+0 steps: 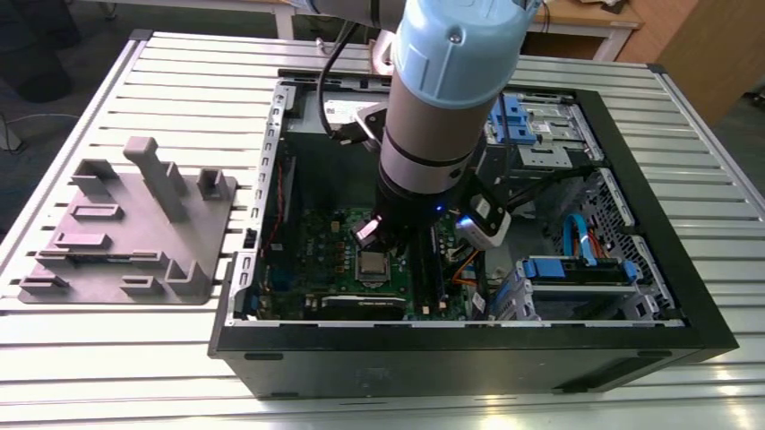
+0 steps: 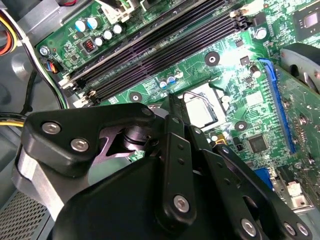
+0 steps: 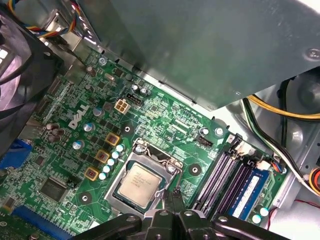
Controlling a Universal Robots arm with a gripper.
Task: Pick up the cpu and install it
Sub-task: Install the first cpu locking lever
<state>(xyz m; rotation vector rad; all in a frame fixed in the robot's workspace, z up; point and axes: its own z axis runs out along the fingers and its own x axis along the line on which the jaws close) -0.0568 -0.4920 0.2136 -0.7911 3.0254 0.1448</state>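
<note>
The cpu (image 3: 137, 185) sits flat inside the socket frame (image 3: 142, 155) on the green circuit board (image 3: 165, 112), its pale metal top facing up, and it also shows in the exterior view as a small grey square (image 1: 373, 262) low in the open computer case (image 1: 669, 296) on the slatted bench (image 1: 179, 81). The end effector (image 3: 176, 196) hangs just above one corner of the chip, its thin black fingers (image 2: 173, 107) drawn so close together that no gap shows between them, and nothing appears to be held in them; the chip looks seated, not carried. Judged from this, the step in hand is the fine work at the socket, and doing it well would mean keeping the tips square to the board, moving straight up or down, not sideways, and staying off the memory slots (image 3: 225, 172) and the round capacitors (image 3: 107, 162) that stand just beside the frame. Whether the fingertips touch the chip, the frame's edge or the thin wire lever (image 2: 197, 95) cannot be told in either wrist view. In the exterior view the arm's pale blue column (image 1: 449, 81) covers much of the board, and the dark linkage of the end effector blocks the near part of the socket in the second wrist view. The grey moulded tray (image 1: 132, 224) lies on the bench at the exterior view's left, close beside the case.
</note>
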